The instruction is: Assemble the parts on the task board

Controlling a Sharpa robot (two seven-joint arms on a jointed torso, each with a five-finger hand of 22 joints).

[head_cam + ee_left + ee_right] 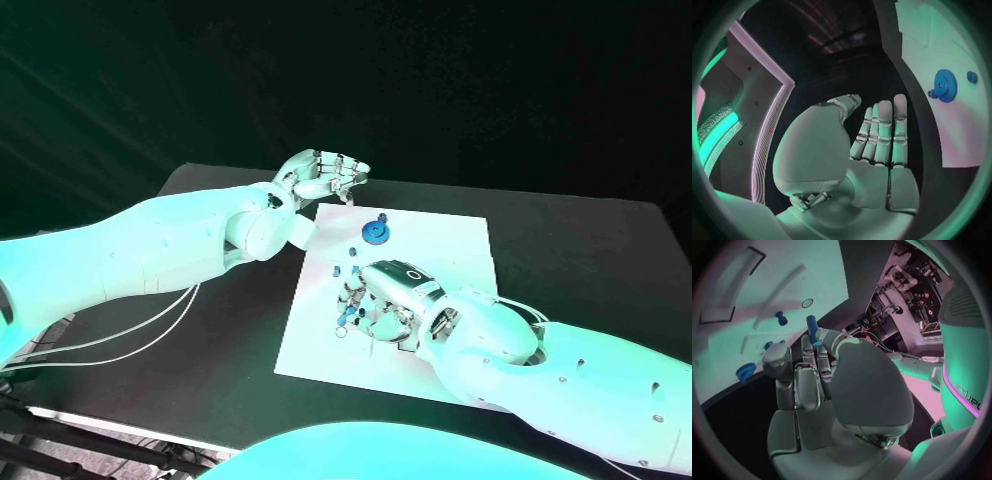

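So, head view first: the white board (433,250) sits in the middle of the black table (577,240), and the right hand (392,300) is down over the left half of it, right among a cluster of small blue pieces (346,295). A blue gear (375,232) stands on the board further from the robot, between the two hands. The left hand (320,178) hangs just off the board's far left corner, fingers curled a bit, nothing in it that I can see.

Left wrist view: the left hand (873,145) has its fingers straight and side by side, palm bare, so it's holding nothing. The gear (944,85) is on the board (942,125) off to the side of the fingertips, apart from them, with a small blue knob (972,76) just beside it.

Right wrist view: here's the bit that matters. The right hand (817,370) is pinching a blue peg (811,327) between fingertips, its long axis pointing up out of the fingers toward the board (767,300). A round outline (807,303) lies just past the peg's tip (looks like the likely target, but that's my guess). Another loose blue piece (781,318) sits near it, and the gear (745,371) is at the board's edge.

The right hand is clearly the nearer one for the placement.
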